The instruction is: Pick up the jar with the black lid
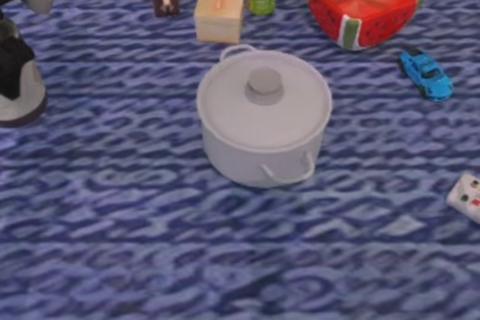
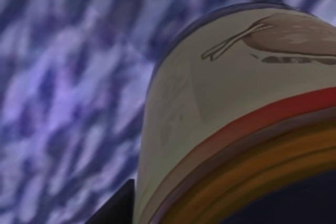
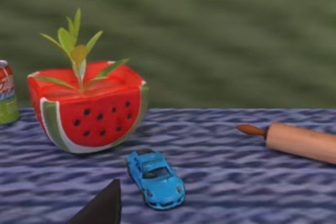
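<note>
**If the grip is not sure, the jar may slip**

Because the left wrist view is filled by the jar [image 2: 220,129] at very close range, you can see only one dark finger [image 2: 116,205] beside its wall. I cannot tell whether the left gripper [image 1: 11,61] is closed on the jar or merely standing around it, nor how wide it is.

The jar is at the far left edge of the top view, well apart from the big white pot [image 1: 262,118] in the middle. From above, only a pale rounded part [image 1: 22,106] shows under the arm.

Your main risk is lifting on a poor hold. The jar is squat and smooth-sided, so a pinch set high near the bands or off-centre could let it rotate or drop out. It is also close to the top view's edge, so a nudge outward could send it out of that view.

As for its direction, the black lid [image 2: 299,205] is the end nearest the wrist camera, with the red and yellow bands just behind it and the white label running away toward the cloth. It probably stands upright with its axis vertical, though from so close I would not swear to it.

The right arm is out of the top view, parked on the right side.
</note>
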You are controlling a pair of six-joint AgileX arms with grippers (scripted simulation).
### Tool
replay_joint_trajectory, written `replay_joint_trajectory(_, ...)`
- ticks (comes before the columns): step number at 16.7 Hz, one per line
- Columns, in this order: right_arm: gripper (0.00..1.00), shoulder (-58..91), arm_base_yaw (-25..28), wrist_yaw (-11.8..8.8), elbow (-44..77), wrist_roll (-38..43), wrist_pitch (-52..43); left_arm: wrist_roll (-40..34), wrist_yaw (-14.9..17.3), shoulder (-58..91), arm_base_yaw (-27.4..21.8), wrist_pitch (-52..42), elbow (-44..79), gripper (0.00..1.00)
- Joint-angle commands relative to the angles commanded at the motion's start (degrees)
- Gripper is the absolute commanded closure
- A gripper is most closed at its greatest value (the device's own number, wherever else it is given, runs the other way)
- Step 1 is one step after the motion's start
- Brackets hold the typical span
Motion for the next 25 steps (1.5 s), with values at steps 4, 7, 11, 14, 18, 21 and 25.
replay_joint_trajectory(4, 0.0, 0.0, 0.0, 0.0, 0.0, 0.0, 0.0, 0.1, 0.0, -0.1, -0.3, 0.0, 0.0, 1.0)
replay_joint_trajectory(7, 0.0, 0.0, 0.0, 0.0, 0.0, 0.0, 0.0, -1.8, 0.0, 0.4, -0.9, 0.1, -0.1, 1.0)
replay_joint_trajectory(11, 0.0, 0.0, 0.0, 0.0, 0.0, 0.0, 0.0, -12.1, 0.1, 2.1, -4.1, 0.9, -0.3, 1.0)
replay_joint_trajectory(14, 0.0, 0.0, 0.0, 0.0, 0.0, 0.0, 0.0, -25.1, 0.2, 3.5, -7.4, 2.3, -0.1, 1.0)
replay_joint_trajectory(18, 0.0, 0.0, 0.0, 0.0, 0.0, 0.0, 0.0, -44.9, 0.3, 4.9, -11.9, 4.8, -0.1, 1.0)
replay_joint_trajectory(21, 0.0, 0.0, 0.0, 0.0, 0.0, 0.0, 0.0, -56.7, 0.4, 5.9, -14.8, 6.3, -0.3, 1.0)
replay_joint_trajectory(25, 0.0, 0.0, 0.0, 0.0, 0.0, 0.0, 0.0, -64.1, 0.5, 6.8, -17.1, 7.4, -0.8, 1.0)
